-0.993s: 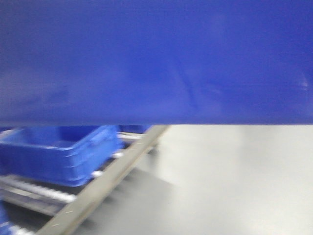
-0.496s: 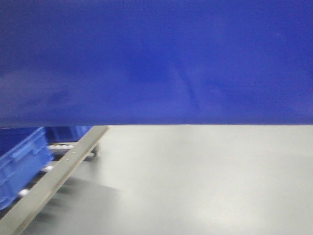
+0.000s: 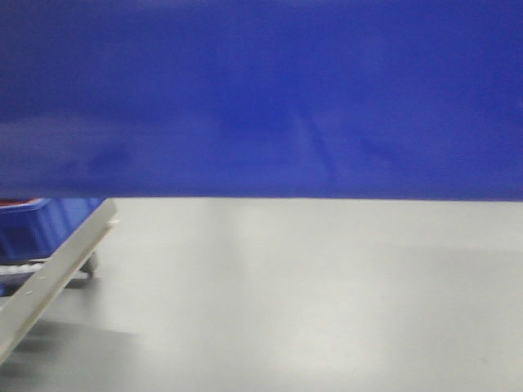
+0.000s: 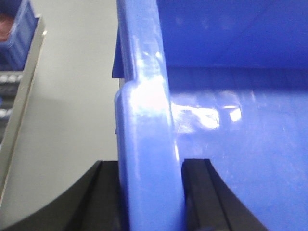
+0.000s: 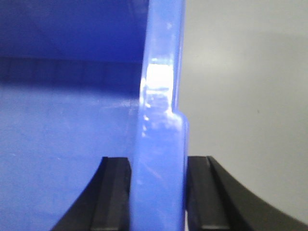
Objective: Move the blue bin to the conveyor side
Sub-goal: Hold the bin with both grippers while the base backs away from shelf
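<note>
**Front-facing view.** We see the blue bin (image 3: 261,98) filling the upper half of the frame as one glossy wall. Both arms are hidden behind it. Below its lower edge lies the pale grey floor (image 3: 327,294). At lower left the conveyor (image 3: 57,273) shows as a slanting steel rail, with a smaller blue crate (image 3: 41,224) behind it.

**Left wrist view.** We find the left gripper (image 4: 150,192) clamped on the bin's thick rolled rim. One black finger (image 4: 108,192) is pressed against the outer face and the other is inside the bin. A strip of floor separates the bin from the conveyor rail at far left.

**Right wrist view.** We find the right gripper (image 5: 159,192) clamped likewise on the opposite rim. One finger (image 5: 113,192) is inside the bin and the other outside, with the rim standing upright between them.
</note>
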You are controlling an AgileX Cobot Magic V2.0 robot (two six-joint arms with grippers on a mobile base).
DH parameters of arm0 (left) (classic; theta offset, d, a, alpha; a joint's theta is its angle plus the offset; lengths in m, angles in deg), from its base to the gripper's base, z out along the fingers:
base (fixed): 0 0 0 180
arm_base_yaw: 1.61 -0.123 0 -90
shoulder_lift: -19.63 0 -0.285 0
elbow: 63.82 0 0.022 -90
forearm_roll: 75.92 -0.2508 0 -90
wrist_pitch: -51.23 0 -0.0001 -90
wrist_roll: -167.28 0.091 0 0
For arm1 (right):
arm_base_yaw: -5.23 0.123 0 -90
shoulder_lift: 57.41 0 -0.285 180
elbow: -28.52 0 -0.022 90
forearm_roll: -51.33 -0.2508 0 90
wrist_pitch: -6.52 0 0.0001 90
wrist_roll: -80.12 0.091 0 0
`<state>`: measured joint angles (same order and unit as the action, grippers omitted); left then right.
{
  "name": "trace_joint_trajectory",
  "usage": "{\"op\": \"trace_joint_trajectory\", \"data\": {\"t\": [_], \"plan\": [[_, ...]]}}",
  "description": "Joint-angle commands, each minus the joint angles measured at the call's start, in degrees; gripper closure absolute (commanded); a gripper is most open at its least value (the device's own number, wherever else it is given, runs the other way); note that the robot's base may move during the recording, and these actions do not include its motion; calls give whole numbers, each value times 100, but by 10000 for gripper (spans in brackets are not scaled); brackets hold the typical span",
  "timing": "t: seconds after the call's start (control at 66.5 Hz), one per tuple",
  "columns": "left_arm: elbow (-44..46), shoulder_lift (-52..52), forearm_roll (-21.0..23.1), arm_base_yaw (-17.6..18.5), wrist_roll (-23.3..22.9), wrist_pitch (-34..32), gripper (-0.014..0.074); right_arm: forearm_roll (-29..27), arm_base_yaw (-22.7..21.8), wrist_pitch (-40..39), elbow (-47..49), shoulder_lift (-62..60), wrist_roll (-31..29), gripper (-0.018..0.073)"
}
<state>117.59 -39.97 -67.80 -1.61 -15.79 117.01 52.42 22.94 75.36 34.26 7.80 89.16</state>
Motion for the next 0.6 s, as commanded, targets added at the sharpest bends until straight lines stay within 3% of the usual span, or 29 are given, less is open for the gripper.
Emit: {"op": "trace_joint_trajectory", "data": {"t": [0.0, 0.587], "plan": [[92, 69, -330, 0, 86, -681, 615, 571, -43, -506, 75, -105, -53, 640], [92, 69, -330, 0, 86, -694, 615, 571, -43, -506, 75, -105, -53, 640]]}}
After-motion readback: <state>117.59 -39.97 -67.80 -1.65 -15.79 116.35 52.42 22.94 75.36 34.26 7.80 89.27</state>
